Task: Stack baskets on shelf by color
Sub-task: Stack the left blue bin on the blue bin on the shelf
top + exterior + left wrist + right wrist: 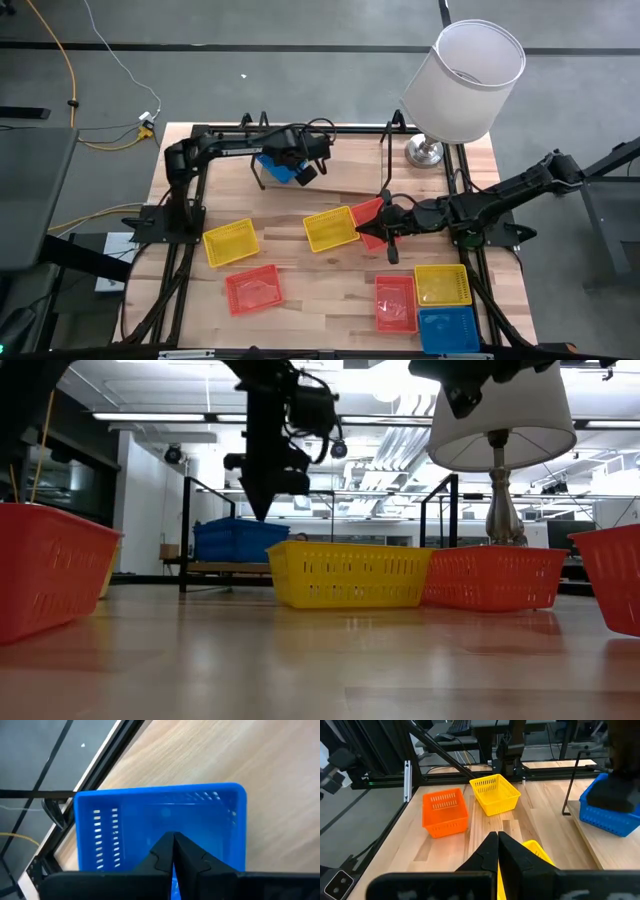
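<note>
A blue basket [275, 166] sits on the light-wood shelf [345, 168] near its left end; it also shows in the low view [240, 540]. My left gripper [300, 168] is shut at this basket from above. My right gripper [385, 228] is shut and empty, above the table's middle, over a yellow basket [330, 228] and an orange-red basket [368, 210]. These two stand side by side on the table in the low view: the yellow basket [345, 575] and the orange-red basket [490, 578]. In the right wrist view the yellow basket [536, 851] shows just past my right gripper [497, 836]. My left gripper comes down from above at the blue basket's wall nearest the wrist camera [150, 827]. The shut fingers [187, 855] hide the place of contact, so the hold cannot be told. The basket stands level with its bottom on the shelf board [215, 568].
On the table's near half lie a yellow basket [230, 242], an orange-red basket [252, 290], another orange-red basket [395, 300], a yellow basket [442, 283] and a blue basket [448, 330]. A lamp with a white shade [465, 70] stands at the far right corner.
</note>
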